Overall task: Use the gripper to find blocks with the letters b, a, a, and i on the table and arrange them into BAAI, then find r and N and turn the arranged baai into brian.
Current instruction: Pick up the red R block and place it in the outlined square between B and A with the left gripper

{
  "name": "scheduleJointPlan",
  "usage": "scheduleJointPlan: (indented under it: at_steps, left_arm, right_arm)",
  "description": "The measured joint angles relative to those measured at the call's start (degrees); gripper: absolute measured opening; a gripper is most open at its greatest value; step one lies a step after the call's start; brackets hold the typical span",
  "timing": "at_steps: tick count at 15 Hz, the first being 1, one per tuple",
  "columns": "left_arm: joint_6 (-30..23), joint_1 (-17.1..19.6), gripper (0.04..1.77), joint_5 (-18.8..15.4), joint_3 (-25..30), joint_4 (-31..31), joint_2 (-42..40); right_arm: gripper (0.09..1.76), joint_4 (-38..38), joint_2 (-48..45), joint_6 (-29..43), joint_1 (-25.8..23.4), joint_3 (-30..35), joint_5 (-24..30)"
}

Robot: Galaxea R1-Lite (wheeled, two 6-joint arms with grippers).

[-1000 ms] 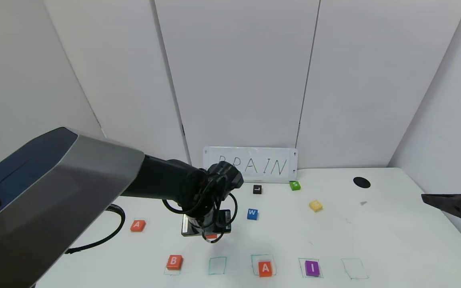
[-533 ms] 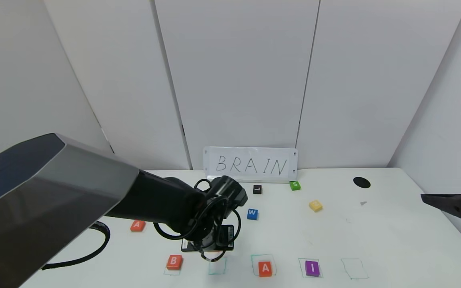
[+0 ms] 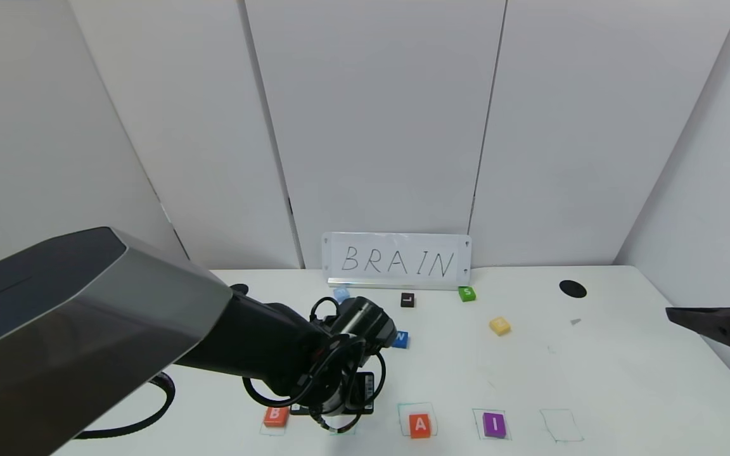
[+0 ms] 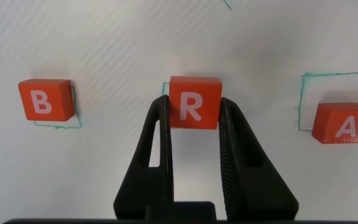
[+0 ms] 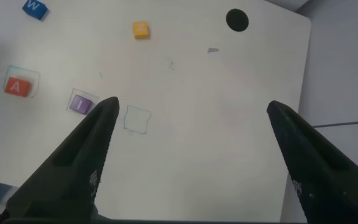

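Left hand (image 4: 191, 134) lowered, gripping glossy square r (image 4: 194, 102), matte table (image 3: 593, 380)

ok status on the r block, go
Left gripper shut on R block, over the square between B and A. Right gripper open, parked at table edge. Nothing in the way.

I see bright, even, diffuse light across the white desk (image 3: 593, 373), with no hard shadows anywhere. Under my left arm (image 3: 86, 329) lies only a faint grey shade. The sign (image 3: 397, 261) on the far wall reads sharply, with a mild sheen on its cover. In the left wrist view the left claw (image 4: 194, 118) and the R block (image 4: 194, 102) are crisp, casting a soft shadow. In the right wrist view the right claw (image 5: 191, 112) looks blurred and dark against the pale top.
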Motion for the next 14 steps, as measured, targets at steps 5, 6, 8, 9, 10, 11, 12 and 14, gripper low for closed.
scheduleJointPlan:
  at_steps: [5,6,8,9,10,11,12,14]
  left_arm:
    - [-0.6,-0.6,0.49,0.0,0.3,-0.1,1.1]
    - [-1.4,-0.6,0.49,0.1,0.2,-0.1,1.5]
    - [-1.7,-0.9,0.49,0.4,0.3,-0.1,2.2]
    - [-1.8,-1.0,0.49,0.5,0.4,-0.1,2.4]
    - [-1.8,-1.1,0.49,0.6,0.4,-0.1,2.6]
    - [-1.8,-1.1,0.49,0.6,0.5,-0.1,2.7]
    - [-1.8,-1.3,0.49,0.6,0.5,-0.1,2.7]
    - [-2.1,-1.3,0.49,0.6,0.8,-0.5,3.0]
  right_arm:
    - [1.71,0.0,0.1,0.0,0.4,0.1,-0.9]
    - [1.71,0.0,0.1,0.0,0.5,0.2,-0.9]
    - [1.71,-0.1,0.1,0.0,0.5,0.2,-0.9]
    - [1.71,-0.3,0.1,0.0,0.6,0.3,-0.9]
    - [1.71,-0.4,0.2,0.0,0.6,0.3,-0.9]
    - [1.71,-0.4,0.2,0.0,0.7,0.4,-1.1]
    - [1.71,-0.5,0.3,0.0,0.7,0.4,-1.2]
    - [1.71,-0.7,0.3,0.0,0.8,0.5,-1.2]
